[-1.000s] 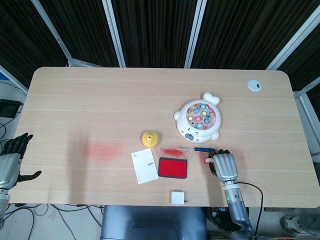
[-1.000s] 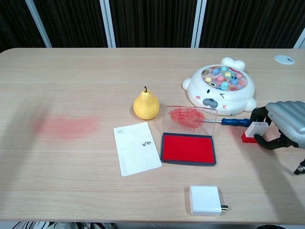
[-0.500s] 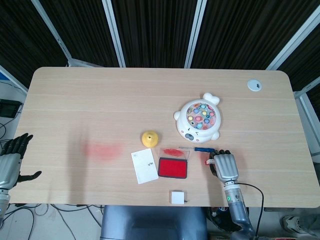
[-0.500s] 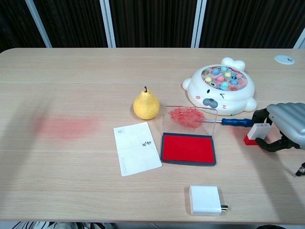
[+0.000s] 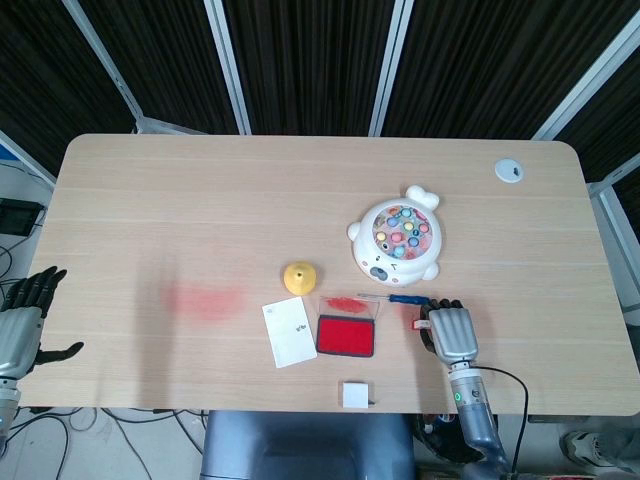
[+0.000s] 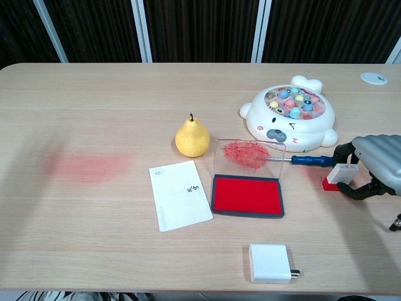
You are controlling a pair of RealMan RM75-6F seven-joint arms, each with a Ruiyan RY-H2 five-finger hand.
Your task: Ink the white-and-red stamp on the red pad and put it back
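As right hand holds stamp, card print illegible

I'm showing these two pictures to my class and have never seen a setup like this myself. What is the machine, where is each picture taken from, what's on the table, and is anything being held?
This is a two-armed robot with human-like hands, steered remotely by a person. One picture looks down from a camera at its head, the other looks across the table from its chest.

The right hand grips a small white-and-red stamp, which looks tilted with its red end low near the tabletop. The left hand waits off the table's edge, holding nothing, fingers apart.

On the table lie an open red ink pad with its clear lid standing up, a yellow pear, a white card, a white charger plug, a blue-handled screwdriver and a white fishing-game toy. A faint red smear marks the wood on the left.
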